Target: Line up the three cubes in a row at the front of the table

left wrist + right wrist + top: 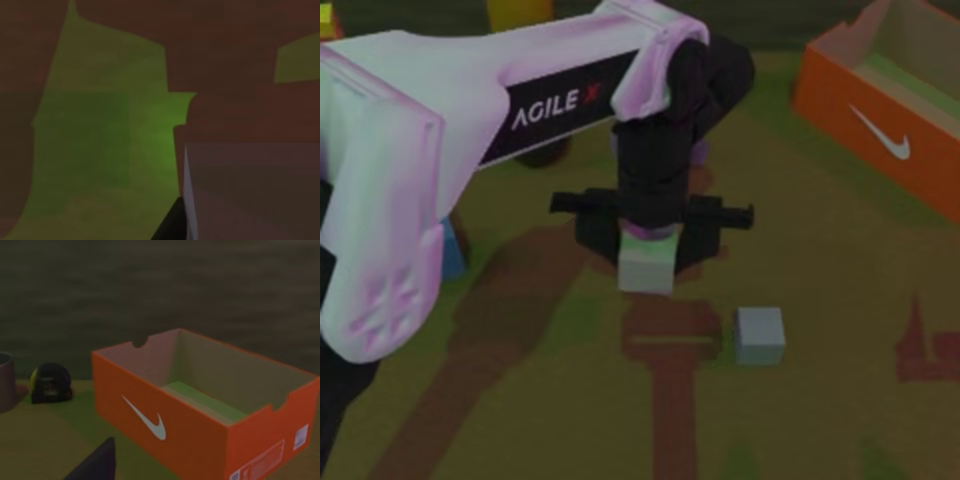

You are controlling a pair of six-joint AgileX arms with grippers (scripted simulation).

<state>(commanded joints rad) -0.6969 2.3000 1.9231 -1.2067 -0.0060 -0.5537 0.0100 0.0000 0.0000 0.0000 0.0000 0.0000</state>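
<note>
My left gripper point(648, 243) reaches in from the left to the middle of the table point(820, 420) and is shut on the white cube point(647, 266), which is between its black fingers. In the left wrist view the white cube point(250, 195) fills the near corner beside one dark finger point(172, 225). The pale grey-blue cube point(760, 335) rests on the table, to the right of the held cube and nearer the front. Only a sliver of the blue cube point(453, 248) shows, at the left behind my left arm. My right gripper point(102, 460) is outside the top view; it stands open near the shoebox.
An orange shoebox point(880, 110) point(200, 410) stands open at the back right. A black and yellow tape measure point(50, 383) and a grey cup point(5, 382) sit to the left of it. A yellow object point(520, 10) is at the back edge.
</note>
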